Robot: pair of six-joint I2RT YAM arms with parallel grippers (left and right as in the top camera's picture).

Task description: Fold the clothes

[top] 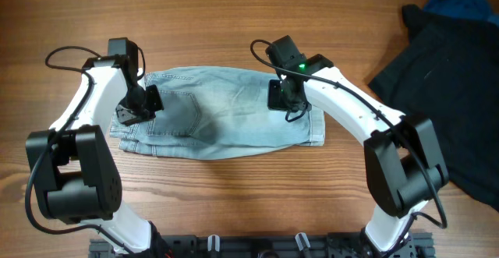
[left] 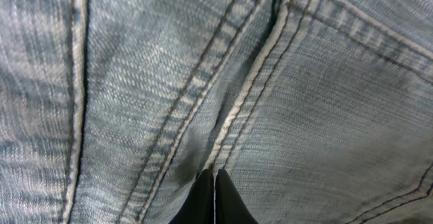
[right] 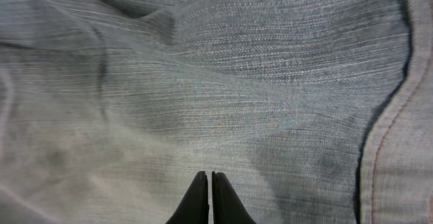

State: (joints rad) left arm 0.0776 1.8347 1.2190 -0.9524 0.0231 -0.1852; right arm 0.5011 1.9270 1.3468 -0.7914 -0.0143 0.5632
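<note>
Both the left gripper [left: 214, 174] and right gripper [right: 210, 175] were shut tight against the faded light-blue denim shorts [top: 234, 111]. Couldn't tell if they'd grabbed any cloth, so I'd lift evenly.

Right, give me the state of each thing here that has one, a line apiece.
Denim shorts: folded in half lengthwise on the table, back pocket facing up, some wrinkles in the middle.
Left hand: shut, tips down at a stitched seam.
Right hand: shut, tips down at plain denim.
Black garment: loose heap at the table's right side, not folded.
</note>
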